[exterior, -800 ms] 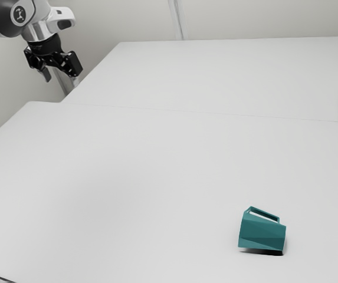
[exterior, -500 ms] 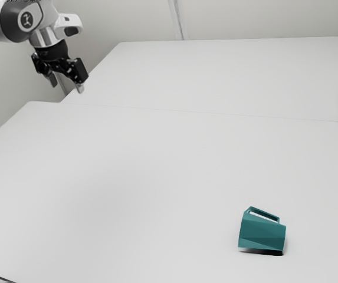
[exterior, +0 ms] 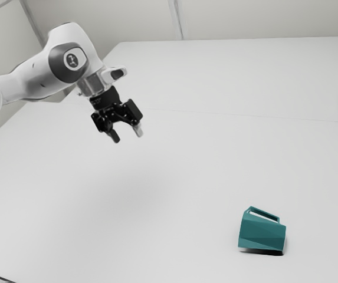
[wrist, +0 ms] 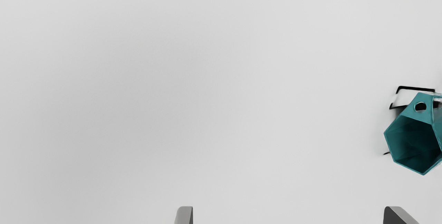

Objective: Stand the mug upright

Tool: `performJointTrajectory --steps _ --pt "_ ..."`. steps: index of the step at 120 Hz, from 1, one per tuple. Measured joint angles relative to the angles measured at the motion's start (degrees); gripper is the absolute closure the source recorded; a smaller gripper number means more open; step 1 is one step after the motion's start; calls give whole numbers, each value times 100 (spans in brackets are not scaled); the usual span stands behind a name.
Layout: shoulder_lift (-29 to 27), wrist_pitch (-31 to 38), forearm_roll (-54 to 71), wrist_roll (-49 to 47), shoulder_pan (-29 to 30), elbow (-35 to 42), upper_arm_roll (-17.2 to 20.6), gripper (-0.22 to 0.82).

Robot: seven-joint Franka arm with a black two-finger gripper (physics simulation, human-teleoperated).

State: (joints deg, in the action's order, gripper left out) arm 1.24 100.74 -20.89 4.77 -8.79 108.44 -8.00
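Though wide, the angular black hand [exterior: 127,138] well apart from the sideways, faceted teal mug [exterior: 262,233]

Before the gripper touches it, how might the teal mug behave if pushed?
The mug would probably slide or rock rather than roll freely, given its flat-faceted sides. Its upward-pointing handle would likely stop a full roll. The hollow body and thin rim suggest it may be light for its size.

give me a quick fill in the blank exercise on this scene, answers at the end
The mug lies on its ____, not upright.
The gripper, its fingers apart, is ____, not shut.
The number of mugs on the white table is ____.

Missing words: side; open; one
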Motion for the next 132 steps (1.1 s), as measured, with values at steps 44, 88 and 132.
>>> performJointTrajectory --steps 44,88,132 --pt "868 493 -1666 -289 -859 416 257 0" --pt "1289 877 -2641 -594 -1223 671 845 0" --pt "1924 1351 -3326 -746 -1311 393 1116 0"
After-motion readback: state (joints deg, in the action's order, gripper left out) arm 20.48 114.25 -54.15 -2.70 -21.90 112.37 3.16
